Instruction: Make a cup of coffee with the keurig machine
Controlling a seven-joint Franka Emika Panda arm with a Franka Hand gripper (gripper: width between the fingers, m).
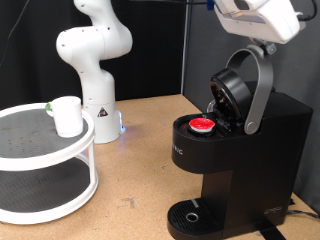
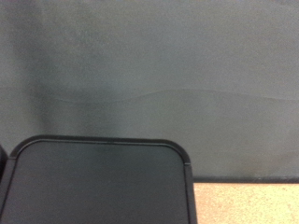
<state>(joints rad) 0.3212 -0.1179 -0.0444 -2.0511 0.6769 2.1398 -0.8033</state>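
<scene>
A: So, how far along is the coffee?

B: Partway, I'd judge. The keurig machine (image 1: 240, 140) has its lid (image 1: 245, 90) raised, and a pod with a red top (image 1: 202, 124) sits in the open chamber. The lid is not yet shut on it. The round drip tray (image 1: 190, 215) at the machine's foot is bare, so no cup stands under the spout.

A: Where is the cup, then?

B: The cup (image 1: 67, 116) stands on the upper tier of a white two-tier round shelf (image 1: 45, 165), well apart from the machine, toward the exterior view's left. Closing the lid, bringing the cup over and starting the brew all look left to do.

A: And the hand?

B: The white hand shows above the machine at the exterior view's top right, and the arm's base and lower links stand left of centre at the back. Only the fingertips show in the exterior view, at the top of the lid's handle, so I cannot tell whether the hand is open or closed. The wrist view shows just the machine's flat black top (image 2: 98, 182) against a dark curtain (image 2: 149, 65).

A: Room to move?

B: Between the machine and the shelf the worktop (image 1: 140, 170) is open. The raised lid juts up close under the arm, and the shelf's rim sits just beside the cup, so both edges want care.
</scene>
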